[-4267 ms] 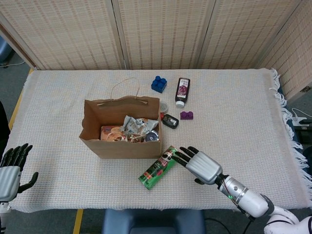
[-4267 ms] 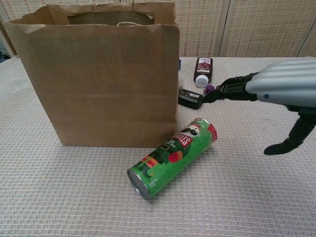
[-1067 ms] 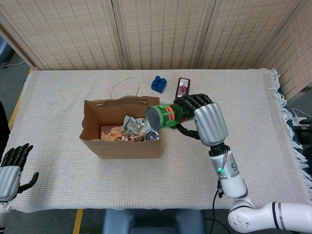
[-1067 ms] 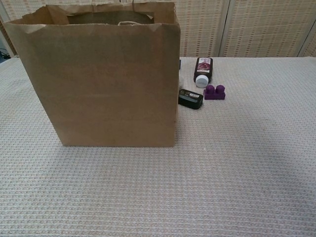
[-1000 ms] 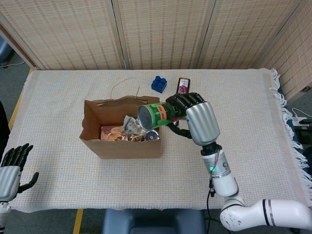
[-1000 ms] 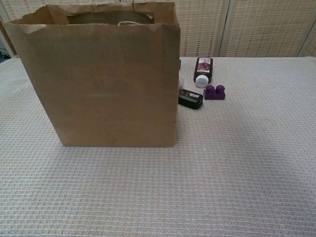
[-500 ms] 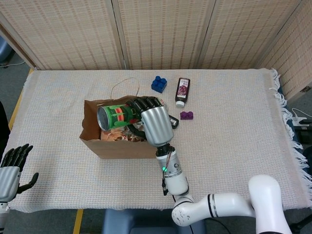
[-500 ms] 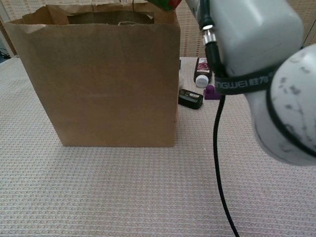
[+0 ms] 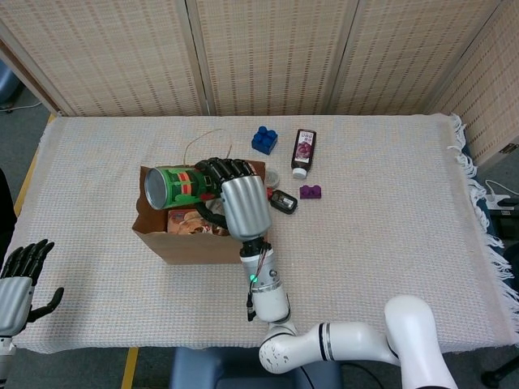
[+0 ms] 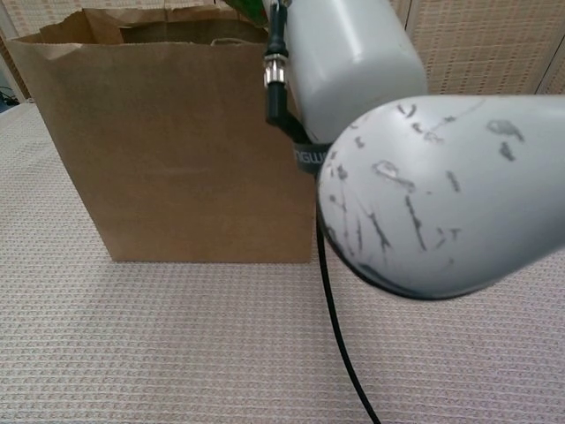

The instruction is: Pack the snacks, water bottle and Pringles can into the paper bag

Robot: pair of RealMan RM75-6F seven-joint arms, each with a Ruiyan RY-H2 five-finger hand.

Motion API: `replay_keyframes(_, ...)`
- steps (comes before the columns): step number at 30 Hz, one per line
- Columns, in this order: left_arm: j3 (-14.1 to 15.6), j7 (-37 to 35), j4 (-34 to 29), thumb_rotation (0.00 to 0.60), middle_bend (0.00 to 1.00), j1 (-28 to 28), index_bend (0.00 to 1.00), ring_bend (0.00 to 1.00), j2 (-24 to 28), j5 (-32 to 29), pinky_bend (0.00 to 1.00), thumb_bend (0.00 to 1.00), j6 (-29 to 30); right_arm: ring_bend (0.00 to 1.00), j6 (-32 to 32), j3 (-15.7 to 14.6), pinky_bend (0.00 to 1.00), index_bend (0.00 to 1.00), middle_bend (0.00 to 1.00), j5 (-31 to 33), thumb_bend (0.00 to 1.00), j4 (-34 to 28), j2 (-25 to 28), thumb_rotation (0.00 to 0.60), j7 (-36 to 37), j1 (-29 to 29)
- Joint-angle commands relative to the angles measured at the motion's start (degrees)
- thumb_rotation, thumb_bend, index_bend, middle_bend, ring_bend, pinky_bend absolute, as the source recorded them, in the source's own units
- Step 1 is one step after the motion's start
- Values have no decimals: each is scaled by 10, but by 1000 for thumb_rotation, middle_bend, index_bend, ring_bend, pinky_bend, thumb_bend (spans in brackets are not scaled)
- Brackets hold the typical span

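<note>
- The right hand (image 9: 242, 204) was in the middle left of the head view, with its grey back facing up and its dark fingers (image 9: 215, 170) wrapped around a green can (image 9: 172, 187), which lay almost level.
- The right forearm ran down from the wrist to the lower centre of the frame; in the chest view it filled the right half.
- The left hand (image 9: 18, 284) was at the lower left edge, holding nothing, with its fingers apart and pointing up.
</note>
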Motion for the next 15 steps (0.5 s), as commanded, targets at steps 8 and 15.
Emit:
replay_keyframes(8, 0, 2, 0, 600, 0, 0, 0, 0, -1, -1, 0, 371, 1, 129, -56, -24, 304, 39, 242, 100, 257, -63, 24, 600, -94, -26)
replay_keyframes(15, 0, 3, 0, 600, 0, 0, 0, 0, 0, -1, 0, 371, 0, 0, -52, -20, 134, 0, 66, 101, 185, -86, 38, 600, -96, -33)
